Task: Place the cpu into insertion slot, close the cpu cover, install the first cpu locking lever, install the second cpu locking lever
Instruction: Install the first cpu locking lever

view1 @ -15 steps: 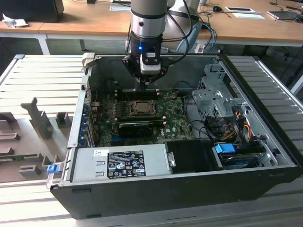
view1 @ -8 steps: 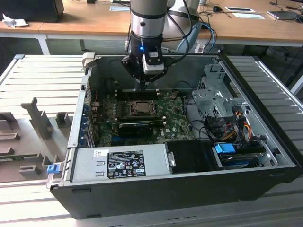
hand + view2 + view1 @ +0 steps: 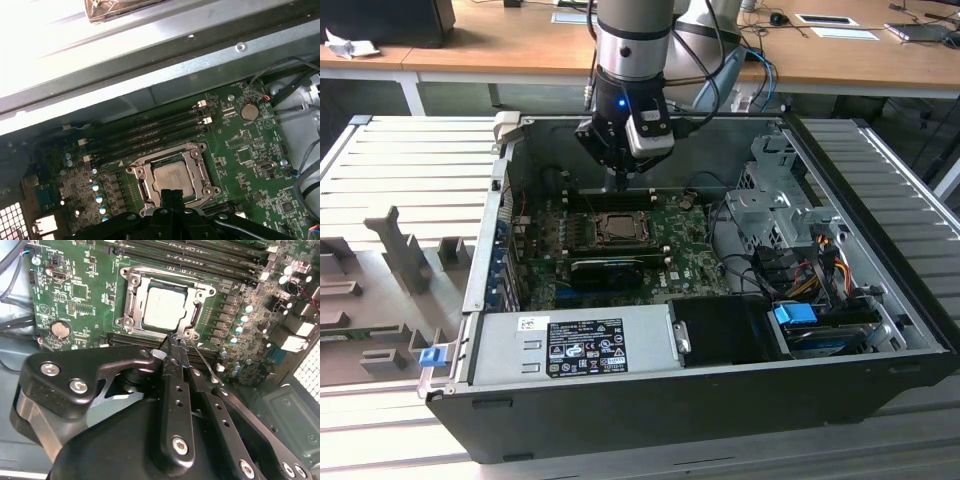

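We're over the open computer case (image 3: pixel 650 425), and the arm hangs just above the middle of the exterior view, with the gripper (image 3: pixel 620 181) down over the green motherboard (image 3: pixel 692 256). The cpu (image 3: pixel 165 307) sits flat in the insertion slot (image 3: pixel 192 315), its pale metal face up, right at the centre of the exterior view. The cpu cover (image 3: pixel 161 281) lies down around it, framing the chip through its square window. In both wrist views the fingers (image 3: pixel 173 385) are pressed together at the tips, poised at the socket's edge, at one of its corners. A thin metal rod (image 3: pixel 202 362) runs slantwise just beside those tips. We can't tell whether the tips touch it. The memory slots (image 3: pixel 150 131) lie just beyond the socket.
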{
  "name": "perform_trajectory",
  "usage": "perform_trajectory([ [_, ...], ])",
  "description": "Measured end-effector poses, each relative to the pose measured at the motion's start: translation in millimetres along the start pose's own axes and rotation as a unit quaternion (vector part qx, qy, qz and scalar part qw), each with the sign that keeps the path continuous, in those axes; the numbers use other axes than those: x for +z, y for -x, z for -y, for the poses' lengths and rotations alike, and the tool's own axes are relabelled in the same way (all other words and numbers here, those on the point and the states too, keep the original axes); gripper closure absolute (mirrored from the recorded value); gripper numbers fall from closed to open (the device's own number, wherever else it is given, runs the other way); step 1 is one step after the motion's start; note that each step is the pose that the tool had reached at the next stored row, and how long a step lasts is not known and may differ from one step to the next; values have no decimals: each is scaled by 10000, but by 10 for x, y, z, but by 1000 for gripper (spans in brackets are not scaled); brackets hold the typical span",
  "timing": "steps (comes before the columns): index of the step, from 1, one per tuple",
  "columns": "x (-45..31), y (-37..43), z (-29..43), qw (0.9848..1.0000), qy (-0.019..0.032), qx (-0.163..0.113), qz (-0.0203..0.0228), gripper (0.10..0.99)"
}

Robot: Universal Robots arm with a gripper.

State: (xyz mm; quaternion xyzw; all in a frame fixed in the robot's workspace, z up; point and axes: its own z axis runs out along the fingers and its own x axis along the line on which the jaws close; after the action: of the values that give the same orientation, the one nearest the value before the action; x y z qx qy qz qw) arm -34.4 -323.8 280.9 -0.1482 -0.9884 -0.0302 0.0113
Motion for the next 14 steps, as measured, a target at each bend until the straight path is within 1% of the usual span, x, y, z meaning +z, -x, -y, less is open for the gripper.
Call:
perform_trajectory([
  [8, 0, 0, 0, 9995, -10, -316, -18, 980],
  [11, 0, 0, 0, 9990, -14, -448, -26, 980],
  [14, 0, 0, 0, 9980, -20, -635, -36, 980],
])
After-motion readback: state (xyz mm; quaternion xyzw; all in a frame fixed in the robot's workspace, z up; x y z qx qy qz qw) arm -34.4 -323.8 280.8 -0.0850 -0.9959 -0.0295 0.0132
